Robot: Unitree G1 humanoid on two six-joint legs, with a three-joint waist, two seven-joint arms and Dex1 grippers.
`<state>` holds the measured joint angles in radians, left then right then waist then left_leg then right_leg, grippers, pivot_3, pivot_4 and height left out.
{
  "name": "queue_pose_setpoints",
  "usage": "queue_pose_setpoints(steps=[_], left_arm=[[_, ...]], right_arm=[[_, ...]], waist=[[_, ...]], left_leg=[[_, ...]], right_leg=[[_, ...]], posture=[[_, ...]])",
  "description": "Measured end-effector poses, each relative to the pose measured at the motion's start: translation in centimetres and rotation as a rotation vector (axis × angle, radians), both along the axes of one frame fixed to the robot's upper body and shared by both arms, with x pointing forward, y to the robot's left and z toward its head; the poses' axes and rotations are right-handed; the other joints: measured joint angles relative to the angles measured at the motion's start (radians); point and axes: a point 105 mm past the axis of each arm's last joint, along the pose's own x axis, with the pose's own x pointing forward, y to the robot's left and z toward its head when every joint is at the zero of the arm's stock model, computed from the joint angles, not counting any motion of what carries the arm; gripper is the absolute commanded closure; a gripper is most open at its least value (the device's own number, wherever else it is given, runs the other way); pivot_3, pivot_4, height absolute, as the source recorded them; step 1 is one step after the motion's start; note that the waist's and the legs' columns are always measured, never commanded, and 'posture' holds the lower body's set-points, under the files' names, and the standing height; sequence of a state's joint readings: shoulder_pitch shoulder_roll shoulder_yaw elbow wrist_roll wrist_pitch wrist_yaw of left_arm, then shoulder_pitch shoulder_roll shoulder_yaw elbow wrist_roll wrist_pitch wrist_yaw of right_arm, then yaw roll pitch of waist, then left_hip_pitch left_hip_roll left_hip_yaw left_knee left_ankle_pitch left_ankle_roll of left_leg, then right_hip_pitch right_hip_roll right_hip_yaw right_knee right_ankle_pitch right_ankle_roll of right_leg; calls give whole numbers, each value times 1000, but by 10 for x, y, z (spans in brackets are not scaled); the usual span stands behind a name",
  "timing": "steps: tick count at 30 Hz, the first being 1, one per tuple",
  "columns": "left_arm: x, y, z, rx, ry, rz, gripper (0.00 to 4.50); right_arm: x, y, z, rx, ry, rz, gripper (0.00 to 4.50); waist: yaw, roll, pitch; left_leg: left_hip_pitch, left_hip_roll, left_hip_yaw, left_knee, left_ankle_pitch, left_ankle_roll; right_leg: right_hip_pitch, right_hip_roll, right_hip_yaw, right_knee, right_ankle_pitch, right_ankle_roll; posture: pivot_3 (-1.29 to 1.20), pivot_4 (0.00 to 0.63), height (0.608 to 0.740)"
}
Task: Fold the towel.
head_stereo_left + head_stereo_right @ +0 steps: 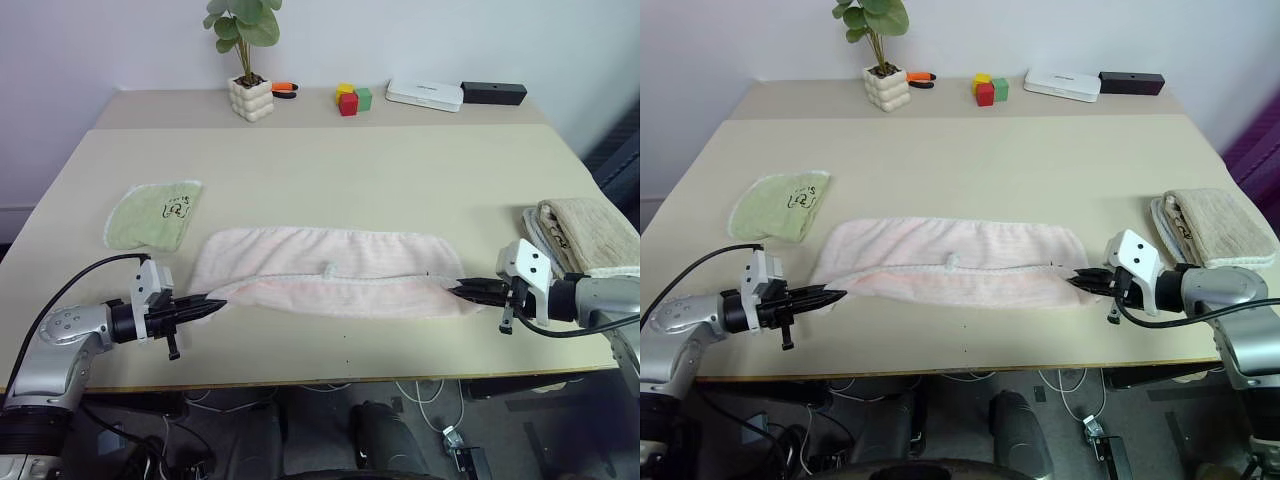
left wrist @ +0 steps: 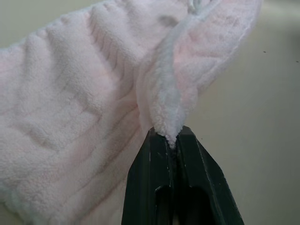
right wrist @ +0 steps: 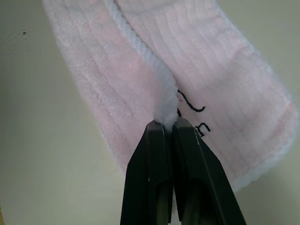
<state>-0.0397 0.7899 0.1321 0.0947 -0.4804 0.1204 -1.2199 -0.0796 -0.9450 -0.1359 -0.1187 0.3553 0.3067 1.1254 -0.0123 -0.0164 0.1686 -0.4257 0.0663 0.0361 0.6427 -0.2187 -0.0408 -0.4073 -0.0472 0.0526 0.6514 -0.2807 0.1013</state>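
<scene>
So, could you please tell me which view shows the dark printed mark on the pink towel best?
The right wrist view: the mark sits close up on the towel, beside the right pincer. The head views show the whole towel, the mark hardly readable; the left wrist view shows plain pink pile.

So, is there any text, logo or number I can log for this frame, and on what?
Nothing readable.
Pink towel: dark printed strokes beside the right pincer, partly covered, not legible as letters.
Small green cloth: a dark printed emblem, too small to read.
Beige folded towel: a small dark mark on its edge, unreadable.
White box and black box: no visible lettering.
</scene>
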Motion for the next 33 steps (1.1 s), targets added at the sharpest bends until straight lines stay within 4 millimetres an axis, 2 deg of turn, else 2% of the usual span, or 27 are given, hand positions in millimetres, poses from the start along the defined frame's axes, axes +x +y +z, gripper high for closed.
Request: queue_pose_setpoints(steps=[7, 12, 16, 20, 23, 24, 26, 28, 30, 33], left_arm=[[3, 2, 5, 0, -11, 5, 4456], [7, 17, 30, -132, 18, 27, 4456], [25, 23, 48, -146, -34, 38, 4456], [63, 19, 66, -102, -147, 64, 4456], [104, -4, 76, -77, -264, 83, 4456], [112, -11, 79, -67, -290, 78, 4456], [137, -23, 93, -16, -388, 121, 4456], [157, -25, 114, 45, -480, 191, 4456], [170, -27, 144, 86, -585, 254, 4456], [174, -16, 190, 134, -724, 316, 4456]], right_arm=[[2, 1, 1, 1, -8, 8, 4500], [7, 0, 5, 3, -30, -1, 4500], [23, 5, 26, 27, -128, -17, 4500], [50, 4, 53, 34, -286, -82, 4500], [82, 0, 75, 2, -441, -170, 4500], [88, 0, 81, -5, -479, -182, 4500], [107, -1, 103, -44, -601, -221, 4500], [124, -5, 129, -74, -723, -285, 4500], [134, -10, 161, -84, -853, -346, 4500], [135, -11, 203, -49, -1008, -381, 4500]], waist=[[0, 0, 0], [-1, 0, 0], [2, 0, 0], [4, 0, 0], [7, 0, 1], [7, 0, 1], [2, 0, 1], [-2, 0, 2], [-6, 0, 2], [-8, 0, 2]], left_leg=[[0, 0, 0, 0, 0, 0], [0, 0, 0, 0, 0, 0], [0, 0, 0, 0, 0, 0], [-1, -1, 0, 1, 0, 0], [-2, -2, 0, 3, 0, 0], [-3, -2, 0, 3, 0, 0], [-6, -2, 0, 3, 0, 1], [-10, -2, 0, 3, 0, 1], [-17, -2, 0, 3, 0, 1], [-19, -2, 1, -2, 0, 1]], right_leg=[[0, 0, 0, 0, 0, 0], [0, 0, 0, -1, 0, 0], [0, 0, 0, -1, 0, 0], [0, 1, 0, -1, 0, 1], [0, 1, 0, -1, 1, 2], [0, 1, 0, -1, 2, 3], [-3, 1, 0, -1, 3, 6], [-8, 2, 0, -1, 6, 10], [-17, 2, 1, 2, 6, 11], [-21, 2, 2, 1, 6, 11]], posture=[[0, 150, 740], [0, 150, 740], [0, 150, 740], [0, 150, 740], [0, 150, 740], [0, 150, 740], [0, 150, 740], [0, 150, 740], [0, 150, 740], [0, 150, 740]])
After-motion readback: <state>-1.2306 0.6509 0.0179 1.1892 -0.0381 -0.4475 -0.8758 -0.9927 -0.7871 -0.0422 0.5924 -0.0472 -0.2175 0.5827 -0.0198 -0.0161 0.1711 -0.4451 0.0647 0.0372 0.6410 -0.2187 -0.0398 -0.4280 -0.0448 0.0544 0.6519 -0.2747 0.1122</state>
